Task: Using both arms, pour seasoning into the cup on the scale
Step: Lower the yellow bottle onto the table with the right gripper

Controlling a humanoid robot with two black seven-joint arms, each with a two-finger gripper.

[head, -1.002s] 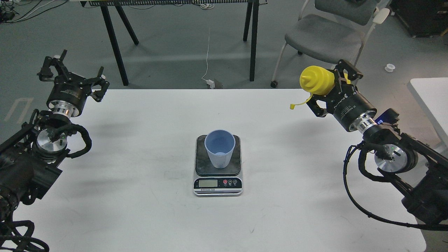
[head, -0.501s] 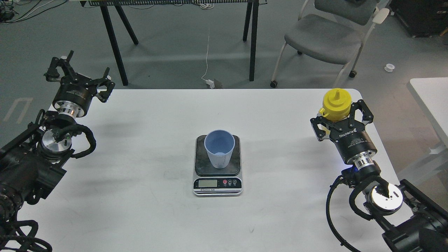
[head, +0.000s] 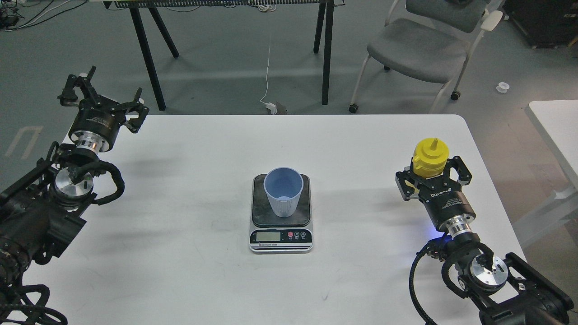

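The light blue ribbed plastic cup [head: 283,191] stands on the small flat kitchen scale [head: 281,213]. My right gripper [head: 432,177] squeezes the tall yellow squeeze bottle [head: 430,158], upright, far from it. My left gripper [head: 104,98] is spread wide, holding nothing. Pouring looks undone.

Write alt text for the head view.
A light blue cup stands on a small scale mid-table. The right gripper holds a yellow seasoning bottle upright at the table's right; the left gripper hangs open and empty at far left.
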